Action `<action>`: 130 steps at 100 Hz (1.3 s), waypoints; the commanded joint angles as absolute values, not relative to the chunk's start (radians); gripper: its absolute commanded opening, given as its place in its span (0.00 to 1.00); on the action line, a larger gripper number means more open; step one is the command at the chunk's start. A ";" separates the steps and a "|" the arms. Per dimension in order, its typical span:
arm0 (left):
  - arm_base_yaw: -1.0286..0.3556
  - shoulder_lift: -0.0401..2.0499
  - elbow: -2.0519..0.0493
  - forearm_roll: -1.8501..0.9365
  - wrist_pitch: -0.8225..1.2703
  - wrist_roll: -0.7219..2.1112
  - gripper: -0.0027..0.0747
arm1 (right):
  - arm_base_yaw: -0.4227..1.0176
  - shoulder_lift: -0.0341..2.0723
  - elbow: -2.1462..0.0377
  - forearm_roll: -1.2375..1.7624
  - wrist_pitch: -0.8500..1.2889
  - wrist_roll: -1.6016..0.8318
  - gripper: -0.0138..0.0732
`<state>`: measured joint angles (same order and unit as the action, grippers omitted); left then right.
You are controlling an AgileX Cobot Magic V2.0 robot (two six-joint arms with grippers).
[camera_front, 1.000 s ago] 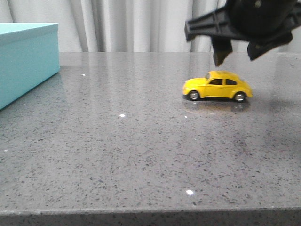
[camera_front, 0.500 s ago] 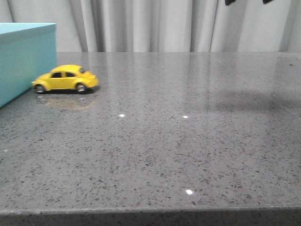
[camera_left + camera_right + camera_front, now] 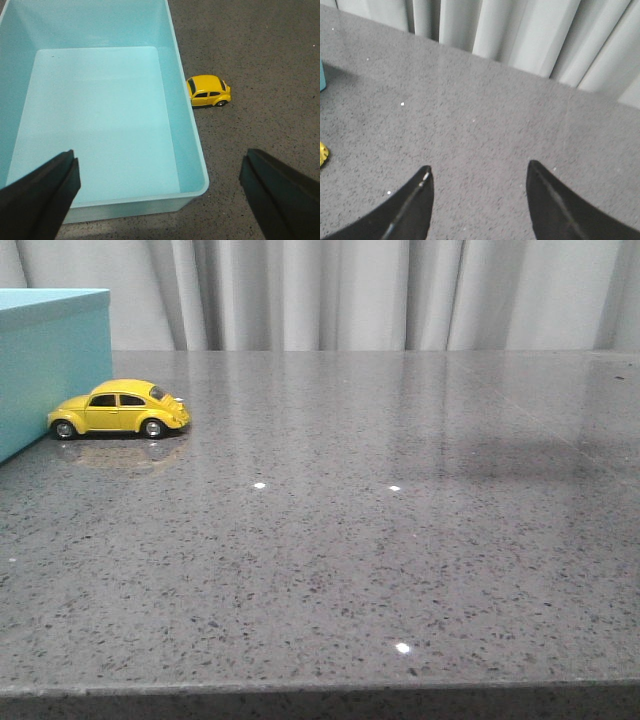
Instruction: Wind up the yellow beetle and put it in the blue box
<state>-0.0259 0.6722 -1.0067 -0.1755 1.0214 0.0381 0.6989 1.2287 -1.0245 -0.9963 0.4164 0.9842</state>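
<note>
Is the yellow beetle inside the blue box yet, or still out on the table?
Out. The yellow beetle stands on its wheels on the table, against the blue box outer wall; the box interior is empty.

Right gripper (image 3: 479, 200) hangs over the grey speckled table (image 3: 485, 120) with its 2 fingers spread wide (nothing between them), pale curtain (image 3: 530, 35) behind, yellow beetle (image 3: 322, 153) barely peeking in.
</note>
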 commanded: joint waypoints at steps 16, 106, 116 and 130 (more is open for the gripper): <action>-0.031 0.678 -1.038 -0.188 0.958 0.037 0.85 | 0.692 1.105 -1.049 -1.120 0.394 0.971 0.64; -0.031 0.678 -1.038 -0.188 0.932 0.037 0.84 | 0.692 0.940 -1.044 -1.136 0.612 0.945 0.64; -0.031 0.678 -1.038 -0.188 0.932 0.037 0.84 | 0.692 0.940 -1.044 -1.135 0.612 0.945 0.64; -0.031 0.678 -1.038 -0.188 0.906 0.037 0.84 | 0.692 0.940 -1.044 -1.135 0.612 0.945 0.64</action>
